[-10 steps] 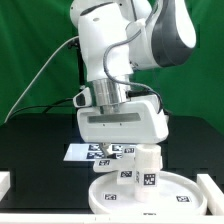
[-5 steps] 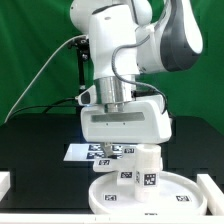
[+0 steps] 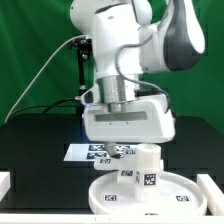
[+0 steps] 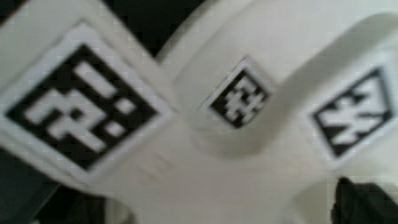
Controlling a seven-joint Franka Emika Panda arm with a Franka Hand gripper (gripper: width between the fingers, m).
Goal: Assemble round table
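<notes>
Surface: a black table point(image 3: 35, 140) is carrying everything, matte and dark out to its edges.
Room: a green curtain point(image 3: 30, 50) is hanging behind the table and filling the background.
Round disc: the large rimmed round disc point(image 3: 175, 192) is lying flat at the table's near edge, rim up, showing a tag on its floor.
Leg: the thick cylindrical leg point(image 3: 147, 160) is standing upright on the disc near its centre, a tag facing the camera low on its side.
Gripper: the gripper point(image 3: 119, 146) is hovering just behind the leg, toward the exterior view's left of it, with its jaws standing wide apart and clamping nothing.
Arm: the white robot arm point(image 3: 125, 50) is rising from the gripper and blocking much of the curtain.
Marker board: the marker board point(image 3: 80, 153) is lying flat behind the disc, partly hidden by the gripper.
Cables: black cables point(image 3: 62, 75) are trailing down the exterior view's left of the arm.
Corner blocks: a white block point(image 3: 5, 181) is sitting at the near corner on the exterior view's left, and another white block point(image 3: 213, 182) on its right.
Wrist view: white tagged parts point(image 4: 196, 150) are filling the picture, too near and blurred to name.
</notes>
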